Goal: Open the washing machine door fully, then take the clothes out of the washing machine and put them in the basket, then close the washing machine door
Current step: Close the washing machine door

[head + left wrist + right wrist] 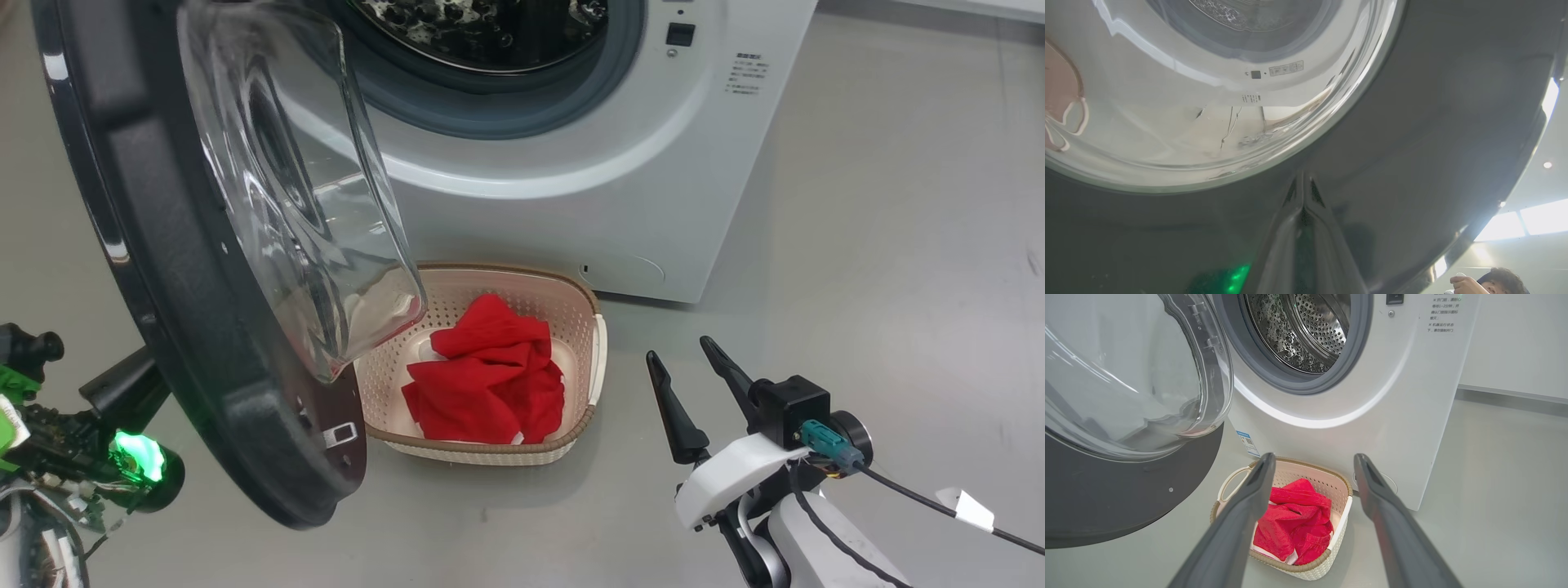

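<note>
The washing machine (620, 188) stands with its steel drum (1306, 330) showing bare. Its round black washing machine door (163, 245) hangs swung out to the left, the glass bowl (302, 188) bulging toward the basket. The cream basket (578, 327) sits on the floor before the machine with the red clothes (490, 376) bunched inside. My left gripper (1301, 183) is shut, its joined tips right at the door's glossy black outer face (1433, 122). My right gripper (679, 351) is open and holds nothing, to the right of the basket; in the right wrist view it (1313, 457) frames the basket (1310, 571) and clothes (1294, 522).
Grey floor (898, 245) stretches to the right of the machine. The door's lower edge (310, 490) hangs close by the basket's left side. A cable (922, 498) trails from my right wrist. A person (1490, 281) shows in the corner of the left wrist view.
</note>
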`<state>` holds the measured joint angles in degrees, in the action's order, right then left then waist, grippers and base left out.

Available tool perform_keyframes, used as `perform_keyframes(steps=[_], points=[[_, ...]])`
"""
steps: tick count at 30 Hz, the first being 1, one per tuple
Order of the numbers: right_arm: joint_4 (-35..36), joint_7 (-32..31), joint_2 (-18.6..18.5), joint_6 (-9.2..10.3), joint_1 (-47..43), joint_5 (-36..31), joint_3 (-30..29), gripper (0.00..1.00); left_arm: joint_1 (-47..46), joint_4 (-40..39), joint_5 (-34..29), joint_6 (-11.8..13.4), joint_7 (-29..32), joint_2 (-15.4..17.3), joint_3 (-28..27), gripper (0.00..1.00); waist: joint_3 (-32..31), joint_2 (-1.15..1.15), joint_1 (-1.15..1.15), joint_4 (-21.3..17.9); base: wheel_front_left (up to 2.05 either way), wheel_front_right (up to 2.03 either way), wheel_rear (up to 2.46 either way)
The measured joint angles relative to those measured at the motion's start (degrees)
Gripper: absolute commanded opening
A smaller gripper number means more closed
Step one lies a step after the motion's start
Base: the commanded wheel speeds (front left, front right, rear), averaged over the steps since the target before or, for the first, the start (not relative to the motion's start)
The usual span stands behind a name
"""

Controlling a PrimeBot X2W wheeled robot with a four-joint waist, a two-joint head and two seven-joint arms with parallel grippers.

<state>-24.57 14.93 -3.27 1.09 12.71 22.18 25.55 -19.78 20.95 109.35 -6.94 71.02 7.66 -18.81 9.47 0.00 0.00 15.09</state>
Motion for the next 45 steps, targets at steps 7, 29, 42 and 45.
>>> perform_keyframes(steps=[7, 29, 42, 45], points=[[0.8, 0.0, 0.0, 1.16, 0.0, 0.1, 0.5, 1.00, -0.1, -2.4, 0.0, 0.0, -0.5, -2.9, 1.2, 0.00, 1.4, 0.00, 0.00, -4.6, 0.00, 0.00, 0.00], [5.4, 0.0, 0.0, 3.16, 1.0, 3.0, 2.3, 1.00, -9.3, -6.5, -4.7, 0.0, -12.1, -4.8, 2.2, 0.00, 7.7, 0.00, 0.00, -20.1, 0.00, 0.00, 0.00], [7.9, 0.0, 0.1, 4.20, 1.2, 5.0, 3.6, 1.00, -18.7, -6.3, -11.7, 0.0, -24.5, -4.7, -1.9, 0.00, 12.9, 0.00, 0.00, -29.0, 0.00, 0.00, 0.00], [8.4, 0.0, 0.1, 4.58, 1.2, 5.5, 3.6, 1.00, -20.9, -5.7, -12.1, 0.0, -27.0, -4.7, -2.7, 0.00, 14.1, 0.00, 0.00, -30.5, 0.00, 0.00, 0.00]])
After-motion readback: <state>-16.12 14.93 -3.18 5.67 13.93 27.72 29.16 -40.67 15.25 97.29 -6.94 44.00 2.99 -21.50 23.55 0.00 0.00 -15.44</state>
